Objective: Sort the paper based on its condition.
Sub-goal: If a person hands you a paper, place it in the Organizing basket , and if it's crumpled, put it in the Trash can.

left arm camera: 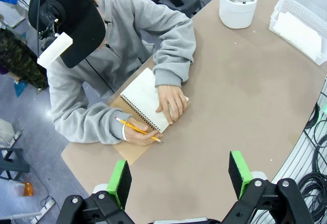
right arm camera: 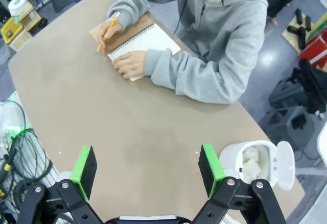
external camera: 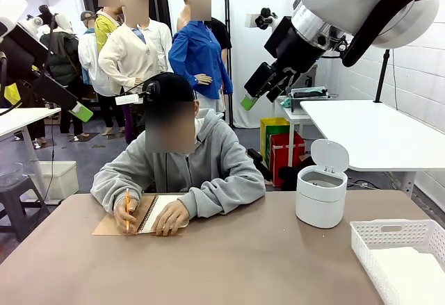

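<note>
Both pairs of fingers are held wide apart, and nothing is clamped between them. The left fingers (left arm camera: 120,183) are raised well above the bench (left arm camera: 245,96), towards the robot's left side. The right fingers (right arm camera: 211,168) are raised likewise, with the round white bin (right arm camera: 235,155) below them to one side. No paper is touched by either pair.

Farther out, the paper is found in two places. Small lumpy wads (right arm camera: 249,162) are seen inside the bin, whose flip lid (right arm camera: 284,164) stands open. Smooth white sheets (external camera: 411,277) — flat, as far as can be told — lie in the white basket (external camera: 389,233) at the robot's right corner of the bench. So the two conditions appear to be kept apart: crumpled in the bin, smooth in the basket.

At the far side a spiral notebook (left arm camera: 148,97) lies open before the person. A yellow pencil (left arm camera: 137,128) is held in one hand (left arm camera: 140,134), and the page is pressed flat by the other hand (left arm camera: 171,103); writing seems to be going on.

It is judged that a part of the sorting is done, since all the paper that is seen lies in a container. What is left cannot be counted from these pictures — probably a further piece is to be given by the person, and until then nothing is there to be grasped.
</note>
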You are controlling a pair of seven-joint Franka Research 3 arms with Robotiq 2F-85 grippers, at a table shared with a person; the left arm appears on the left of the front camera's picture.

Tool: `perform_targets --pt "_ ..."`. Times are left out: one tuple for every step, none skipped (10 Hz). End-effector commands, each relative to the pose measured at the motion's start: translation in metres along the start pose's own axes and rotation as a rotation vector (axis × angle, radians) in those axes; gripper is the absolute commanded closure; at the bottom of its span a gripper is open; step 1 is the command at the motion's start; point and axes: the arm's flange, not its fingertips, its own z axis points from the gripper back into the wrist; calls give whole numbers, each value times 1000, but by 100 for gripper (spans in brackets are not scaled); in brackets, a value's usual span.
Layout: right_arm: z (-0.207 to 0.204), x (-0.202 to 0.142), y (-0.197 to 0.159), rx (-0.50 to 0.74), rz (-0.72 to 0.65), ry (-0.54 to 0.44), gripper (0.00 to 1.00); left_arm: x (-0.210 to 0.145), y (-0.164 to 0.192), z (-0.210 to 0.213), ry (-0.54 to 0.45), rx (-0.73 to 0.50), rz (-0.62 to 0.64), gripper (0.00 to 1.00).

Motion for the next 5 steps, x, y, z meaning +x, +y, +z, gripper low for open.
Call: perform_targets --pt "0 -1 1 1 -7 2 0 -1 1 1 -4 -7 2 0" --pt "0 -1 1 1 -7 2 0 -1 1 1 -4 -7 2 0" --pt "0 -1 1 1 -7 2 0 -1 1 1 -4 -7 2 0" --pt "0 -1 1 1 -7 2 0 -1 1 1 -4 -7 2 0" --pt "0 -1 1 1 -7 2 0 -1 1 1 -4 -7 2 0"
